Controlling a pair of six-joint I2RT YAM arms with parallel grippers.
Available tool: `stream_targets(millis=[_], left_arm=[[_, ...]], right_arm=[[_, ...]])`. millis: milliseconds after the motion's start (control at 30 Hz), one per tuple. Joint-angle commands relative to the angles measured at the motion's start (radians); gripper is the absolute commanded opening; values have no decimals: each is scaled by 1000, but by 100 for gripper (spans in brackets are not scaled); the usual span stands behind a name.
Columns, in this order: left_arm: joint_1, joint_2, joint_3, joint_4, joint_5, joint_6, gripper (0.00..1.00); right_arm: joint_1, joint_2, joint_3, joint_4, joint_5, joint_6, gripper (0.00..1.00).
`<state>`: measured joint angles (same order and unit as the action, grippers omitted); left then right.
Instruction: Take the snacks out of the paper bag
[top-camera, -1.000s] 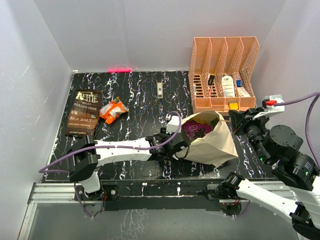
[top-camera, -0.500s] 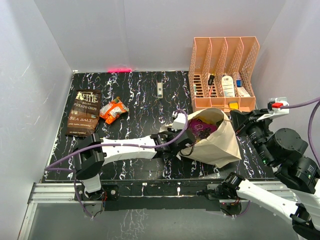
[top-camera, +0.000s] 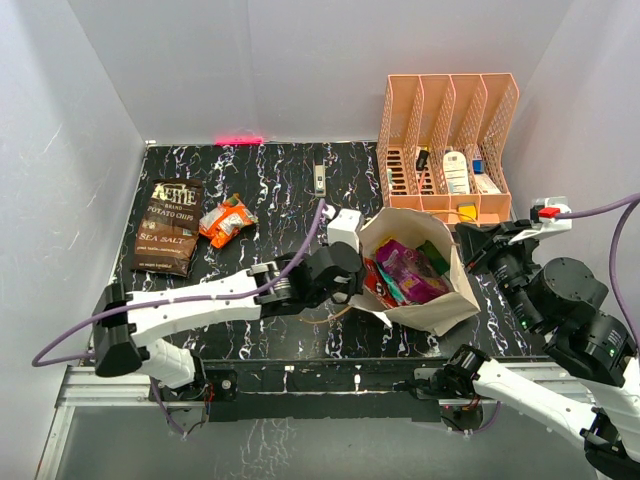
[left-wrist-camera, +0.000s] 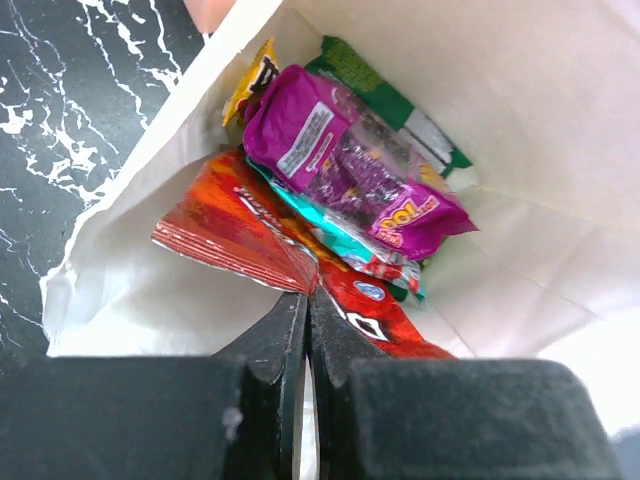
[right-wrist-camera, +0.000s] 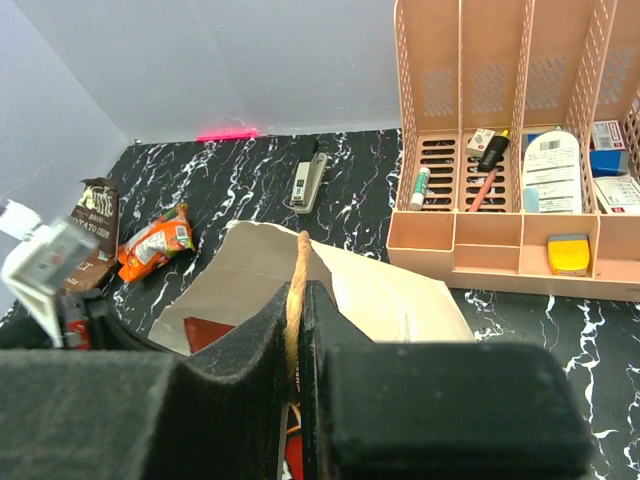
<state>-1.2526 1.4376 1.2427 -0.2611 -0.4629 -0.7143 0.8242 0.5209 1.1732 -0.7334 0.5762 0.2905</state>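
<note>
Black marbled table (top-camera: 270, 190), pale walls (top-camera: 300, 70)

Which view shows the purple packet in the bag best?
Left wrist: it looks straight into the paper bag, the purple packet lying on top, label visible. Top external shows it small; the right wrist view does not show it.

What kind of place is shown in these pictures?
Probably a robot test booth: plain white walls enclose a black marbled table, and two robot arms are mounted at its near edge.
</note>
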Motion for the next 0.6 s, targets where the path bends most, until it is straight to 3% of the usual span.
stream_targets(millis=[0, 300, 567], left_arm=[[-1, -121, -5, 21, 34, -6, 0], [-1, -206, 54, 31, 46, 16, 0], [-1, -189, 293, -41, 58, 159, 0]], right_arm=[[-1, -11, -3, 52, -5, 12, 9], [-1, 17, -10, 63, -24, 28, 9], [-2, 19, -10, 68, -30, 30, 9]])
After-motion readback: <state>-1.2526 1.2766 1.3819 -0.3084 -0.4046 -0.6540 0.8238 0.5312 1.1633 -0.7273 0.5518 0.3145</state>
